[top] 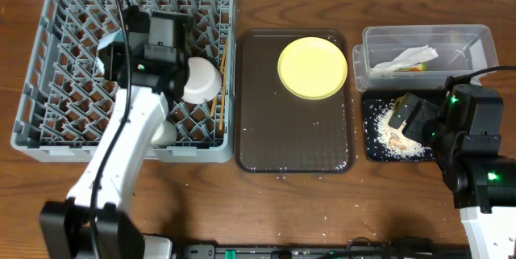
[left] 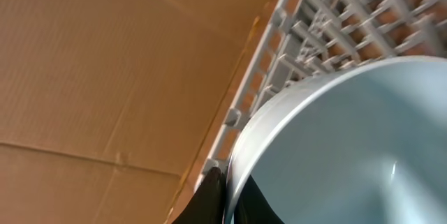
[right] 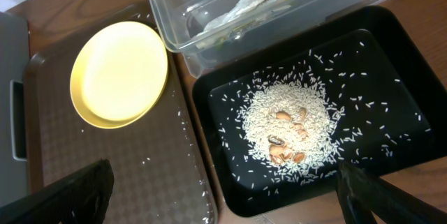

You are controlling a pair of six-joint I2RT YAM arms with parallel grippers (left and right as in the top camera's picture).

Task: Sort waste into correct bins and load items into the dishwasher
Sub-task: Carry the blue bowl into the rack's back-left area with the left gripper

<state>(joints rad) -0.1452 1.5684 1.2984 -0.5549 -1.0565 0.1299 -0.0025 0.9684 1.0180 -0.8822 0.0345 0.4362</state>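
My left gripper point(left: 227, 196) is shut on the rim of the light blue bowl point(left: 349, 147) and holds it tilted over the grey dish rack point(left: 314, 35). Overhead, the gripper point(top: 113, 53) sits over the rack's point(top: 48, 122) left half. The white bowl point(top: 200, 80), white cup point(top: 164, 132) and chopsticks point(top: 219, 89) lie in the rack. The yellow plate point(top: 313, 67) point(right: 119, 70) rests on the brown tray point(top: 290, 138). My right gripper point(top: 403, 114) point(right: 223, 196) is open and empty above the black tray point(right: 391, 63), which holds rice scraps point(right: 286, 130). The clear tub point(right: 209, 1) holds the napkin point(top: 411, 56) and wrapper point(top: 417, 68).
A few rice grains lie scattered on the brown tray point(right: 105, 161) and on the wooden table point(top: 322, 219) near its front edge. The clear tub point(top: 476, 41) and black tray point(top: 372, 142) sit one behind the other at the right, close to the brown tray.
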